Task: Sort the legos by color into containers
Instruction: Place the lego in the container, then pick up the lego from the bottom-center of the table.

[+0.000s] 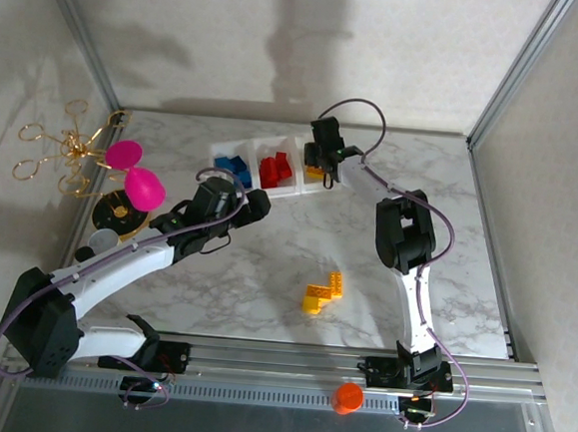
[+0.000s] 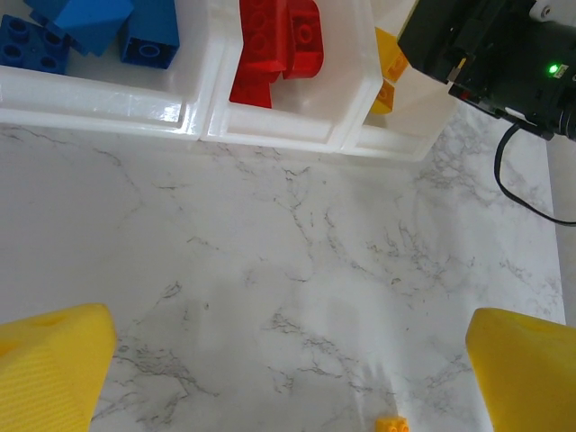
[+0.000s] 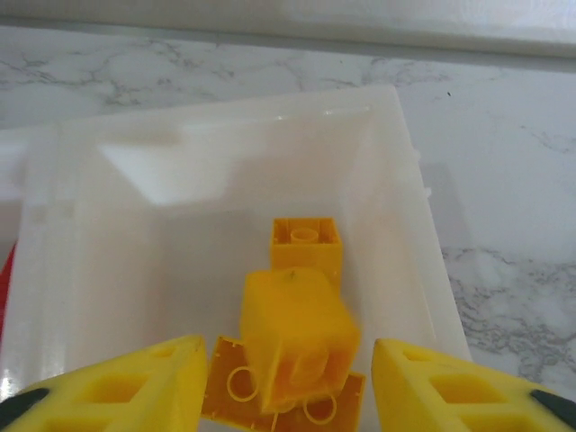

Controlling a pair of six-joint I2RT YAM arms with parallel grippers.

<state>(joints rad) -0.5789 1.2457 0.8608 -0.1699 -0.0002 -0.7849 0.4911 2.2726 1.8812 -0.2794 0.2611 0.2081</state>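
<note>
A robotics lab test cell: a marble-patterned tabletop [image 1: 265, 264] boxed in by plain white panels [image 1: 283, 35] and aluminium frame posts [image 1: 83, 30], with two cabled robot arms [image 1: 115, 262] bolted to an aluminium rail [image 1: 288, 358].

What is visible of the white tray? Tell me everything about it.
The white tray looks like glossy translucent plastic: three square compartments joined in a row, lying flat on the marble table near its far edge. Blue bricks lie in the left compartment, red bricks in the middle, yellow bricks in the right. The right pincer hovers over the right compartment, jaws apart either side of a tilted yellow brick.
</note>
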